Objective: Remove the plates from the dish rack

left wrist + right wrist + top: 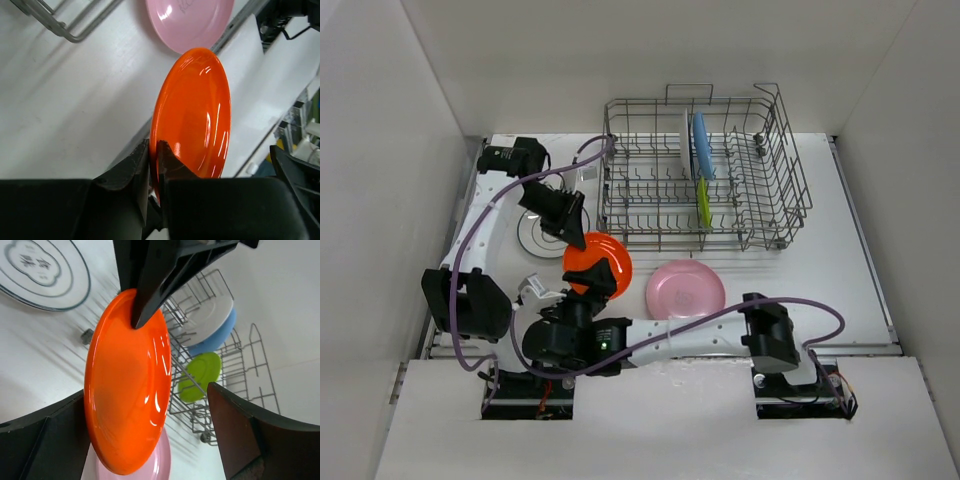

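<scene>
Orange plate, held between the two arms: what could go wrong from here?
1. The left gripper pinches the orange plate only at its rim, so it may pivot or slip.
2. The right gripper is open with a finger on each side of the plate. If the left lets go before it shuts, the plate could drop onto the table or the pink plate close by.

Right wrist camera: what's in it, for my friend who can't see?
An orange plate hangs pinched at its rim by the left claw, between the right claw's open fingers. The dish rack behind holds a white plate, a blue plate and a green plate.
</scene>
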Robot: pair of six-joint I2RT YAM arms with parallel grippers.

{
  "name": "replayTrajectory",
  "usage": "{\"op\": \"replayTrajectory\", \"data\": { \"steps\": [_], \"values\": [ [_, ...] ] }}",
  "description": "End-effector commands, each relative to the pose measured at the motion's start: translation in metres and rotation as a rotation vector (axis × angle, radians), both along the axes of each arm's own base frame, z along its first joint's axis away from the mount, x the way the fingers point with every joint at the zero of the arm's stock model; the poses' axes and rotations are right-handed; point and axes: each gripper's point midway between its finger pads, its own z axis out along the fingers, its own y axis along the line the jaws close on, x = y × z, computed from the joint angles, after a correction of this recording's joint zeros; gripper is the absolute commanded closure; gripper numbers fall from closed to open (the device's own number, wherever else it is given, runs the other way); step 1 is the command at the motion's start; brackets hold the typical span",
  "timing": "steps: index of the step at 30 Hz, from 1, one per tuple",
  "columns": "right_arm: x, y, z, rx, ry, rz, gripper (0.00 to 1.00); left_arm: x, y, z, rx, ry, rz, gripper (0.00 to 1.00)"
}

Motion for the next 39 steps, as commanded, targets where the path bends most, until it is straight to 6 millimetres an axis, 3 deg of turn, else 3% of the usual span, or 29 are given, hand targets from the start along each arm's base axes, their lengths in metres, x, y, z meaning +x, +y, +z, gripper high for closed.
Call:
{"op": "replayTrajectory", "data": {
  "steps": [1, 2, 3, 5, 6, 7, 9, 10, 13, 14, 16, 17, 20, 22, 26, 30, 31, 34, 39],
  "values": [
    [-0.015, -0.008, 0.051, 0.255, 0.037, 0.037, 0.09, 0.011, 0.007, 0.007, 0.006, -0.077, 0.002, 1.0],
    [-0.017, -0.018, 0.046, 0.175, 0.081, 0.061, 0.09, 0.013, 0.009, 0.01, 0.005, -0.088, 0.012, 1.0],
    [-0.024, -0.009, 0.049, 0.246, 0.196, 0.146, 0.09, 0.016, 0.012, 0.007, 0.007, -0.079, 0.024, 1.0],
    [-0.028, -0.012, 0.049, 0.361, 0.338, 0.198, 0.09, 0.02, 0.019, 0.01, 0.007, -0.088, 0.048, 1.0],
    [-0.036, -0.011, 0.035, 0.371, 0.435, 0.256, 0.09, 0.019, 0.021, 0.008, 0.022, -0.097, 0.029, 1.0],
    [-0.034, -0.025, 0.057, 0.454, 0.455, 0.275, 0.09, 0.017, 0.022, 0.008, 0.024, -0.099, 0.016, 1.0],
    [-0.033, -0.039, 0.066, 0.555, 0.514, 0.287, 0.09, 0.009, 0.025, 0.004, 0.037, -0.097, -0.005, 1.0],
    [-0.023, -0.061, 0.078, 0.615, 0.516, 0.268, 0.09, 0.003, 0.026, 0.003, 0.039, -0.102, -0.031, 1.0],
    [-0.004, -0.092, 0.084, 0.735, 0.555, 0.218, 0.08, -0.019, 0.028, -0.006, 0.027, -0.095, -0.085, 1.0],
    [0.0, -0.11, 0.098, 0.797, 0.539, 0.208, 0.08, -0.028, 0.03, -0.015, 0.038, -0.085, -0.094, 1.0],
    [0.011, -0.127, 0.102, 0.863, 0.528, 0.161, 0.06, -0.028, 0.034, -0.031, 0.076, -0.109, -0.102, 1.0],
    [0.023, -0.145, 0.104, 0.9, 0.509, 0.102, 0.06, -0.032, 0.036, -0.048, 0.097, -0.092, -0.111, 1.0],
    [0.052, -0.175, 0.101, 0.959, 0.458, -0.027, 0.05, -0.038, 0.034, -0.067, 0.098, -0.071, -0.116, 1.0],
    [0.067, -0.185, 0.095, 0.975, 0.453, -0.087, 0.05, -0.044, 0.033, -0.084, 0.107, -0.051, -0.132, 1.0],
    [0.11, -0.217, 0.071, 0.991, 0.454, -0.294, 0.05, -0.03, 0.032, -0.108, 0.136, -0.078, -0.11, 1.0],
    [0.16, -0.245, 0.041, 1.057, 0.554, -0.43, 0.06, -0.017, 0.034, -0.124, 0.156, -0.084, -0.09, 0.89],
    [0.171, -0.246, 0.028, 1.043, 0.57, -0.465, 0.07, -0.017, 0.033, -0.128, 0.156, -0.073, -0.082, 0.89],
    [0.198, -0.258, 0.025, 1.025, 0.55, -0.498, 0.14, -0.013, 0.032, -0.14, 0.158, -0.051, -0.075, 0.89],
    [0.23, -0.248, -0.001, 0.928, 0.592, -0.456, 0.23, -0.013, 0.035, -0.161, 0.181, 0.004, -0.071, 0.89]
  ]
}}
